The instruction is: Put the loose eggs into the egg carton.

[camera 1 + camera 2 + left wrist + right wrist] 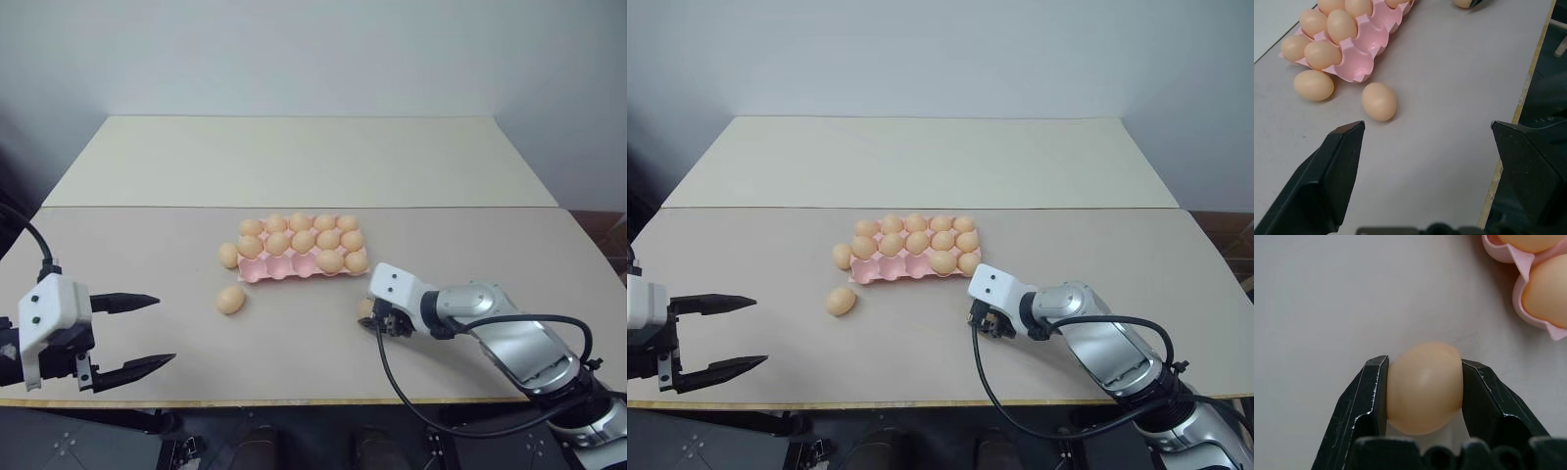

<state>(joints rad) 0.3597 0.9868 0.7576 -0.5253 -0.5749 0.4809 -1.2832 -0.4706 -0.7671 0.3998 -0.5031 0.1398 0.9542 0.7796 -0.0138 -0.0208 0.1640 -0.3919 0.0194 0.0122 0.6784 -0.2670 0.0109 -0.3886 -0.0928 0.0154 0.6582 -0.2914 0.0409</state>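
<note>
Right end effector [1422, 382] is clamping one loose egg between its two black fingers [1364, 401], gripping across the egg's wide middle, probably so the smooth shell is not slipping out. The held egg [1424, 387] is sitting low over the counter [294, 352], just in front of the carton's near-right corner; whether it is resting on the surface or barely clear is hard to call from here. The arm is angling forward and down toward it.

Left end effector [125, 333] is hanging spread wide and empty near the counter's near-left edge, well apart from everything, likely just parked out of the way.

The egg carton [263, 272] is lying flat mid-counter, pale pink moulded tray, scalloped rim, matte look. Its two far rows are looking full; the near row is carrying two eggs at the right end, with the left cups showing bare pink. So open cups are waiting on the near-left side, the easiest side to reach.

Two more loose eggs are lying on the counter: one [228, 256] touching or just beside the carton's left end, the other [231, 300] near the front-left corner, apart from the tray. All eggs are alike: tan-orange, oval, smooth, slightly glossy. The counter is plain, pale, flat.
</note>
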